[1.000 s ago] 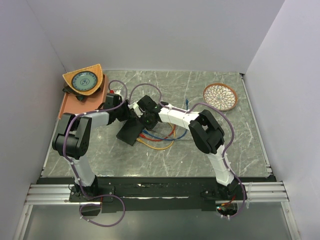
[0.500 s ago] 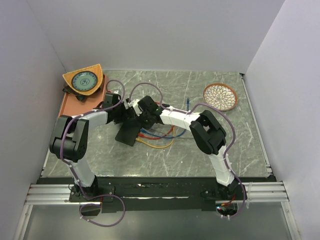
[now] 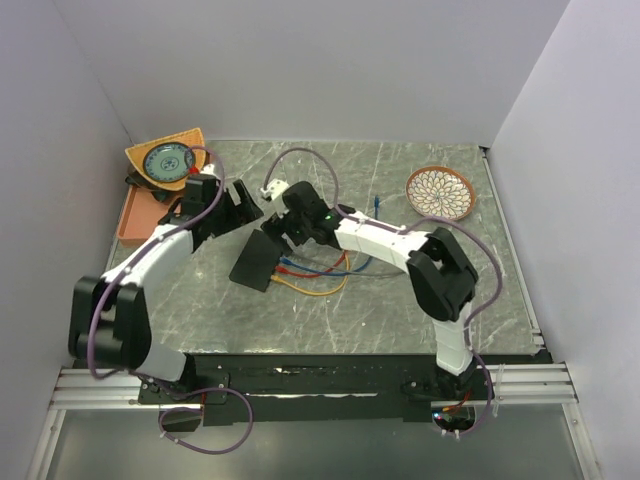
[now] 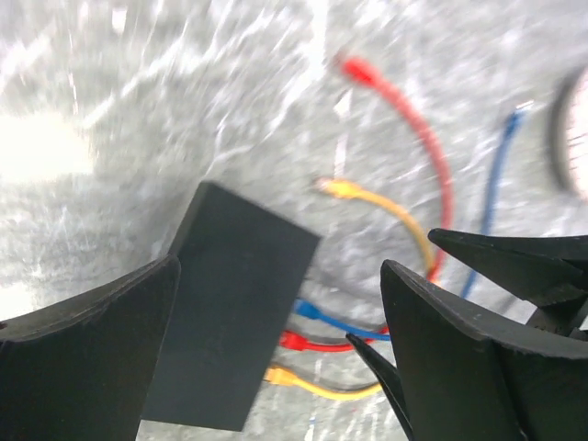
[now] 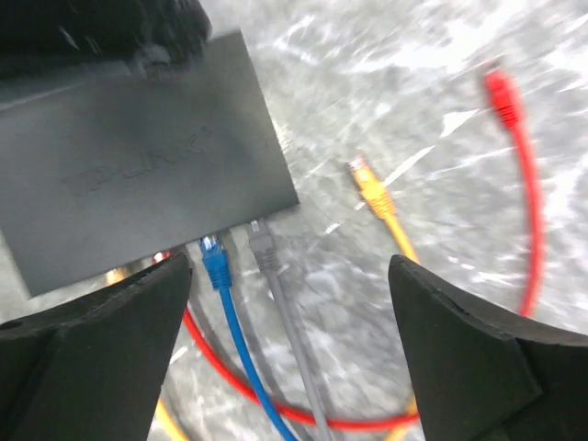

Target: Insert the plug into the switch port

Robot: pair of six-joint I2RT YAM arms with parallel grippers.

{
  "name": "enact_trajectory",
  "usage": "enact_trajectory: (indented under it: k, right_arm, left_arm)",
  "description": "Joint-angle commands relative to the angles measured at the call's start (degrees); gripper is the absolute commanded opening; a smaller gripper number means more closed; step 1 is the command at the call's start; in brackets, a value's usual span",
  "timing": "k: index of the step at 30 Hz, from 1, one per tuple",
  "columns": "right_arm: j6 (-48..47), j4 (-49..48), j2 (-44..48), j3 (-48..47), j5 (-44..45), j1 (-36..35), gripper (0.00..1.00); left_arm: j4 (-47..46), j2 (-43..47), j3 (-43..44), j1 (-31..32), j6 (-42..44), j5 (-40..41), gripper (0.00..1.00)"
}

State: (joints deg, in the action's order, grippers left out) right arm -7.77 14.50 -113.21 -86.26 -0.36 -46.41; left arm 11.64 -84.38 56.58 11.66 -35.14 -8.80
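Observation:
The flat matte-black switch box (image 3: pixel 257 260) lies on the marble table, clear of both grippers. Its row of switch ports is along the side facing right, where blue (image 5: pixel 214 262), grey (image 5: pixel 265 248), red (image 4: pixel 292 341) and yellow (image 4: pixel 276 374) plugs sit against it. The grey plug's head meets the box's edge. My left gripper (image 3: pixel 238 205) hangs open above the box (image 4: pixel 230 340), nothing between its fingers. My right gripper (image 3: pixel 284 225) is open too, above the plugged cables, with the box (image 5: pixel 138 184) beyond it.
Loose cable ends lie right of the box: red (image 5: pixel 499 92), yellow (image 5: pixel 367 184), blue (image 3: pixel 375 205). An orange tray (image 3: pixel 133 215) and an orange basket with a round plate (image 3: pixel 168 160) stand at the far left. A patterned bowl (image 3: pixel 440 192) sits far right.
Both grippers have opened and drawn back from the box toward the far side. The left arm's elbow swung out to the left. The box now lies uncovered.

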Motion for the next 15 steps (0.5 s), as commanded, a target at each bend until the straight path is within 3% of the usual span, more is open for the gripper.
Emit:
enact_trajectory:
  k: [1, 7, 15]
  right_arm:
    - [1.44, -0.88, 9.13, 1.18, 2.64, -0.34, 0.99]
    - [3.37, 0.88, 17.57, 4.16, 2.03, -0.34, 0.99]
    - [7.68, 0.61, 33.92, 15.67, 0.62, -0.43, 0.99]
  left_arm:
    - [-2.32, 7.89, -0.59, -0.06, 0.59, 1.51, 0.96]
    - [-5.04, 16.42, -3.22, 0.03, 1.65, 0.54, 0.96]
    - [-8.13, 26.19, -7.62, 0.03, -0.81, 0.8, 0.96]
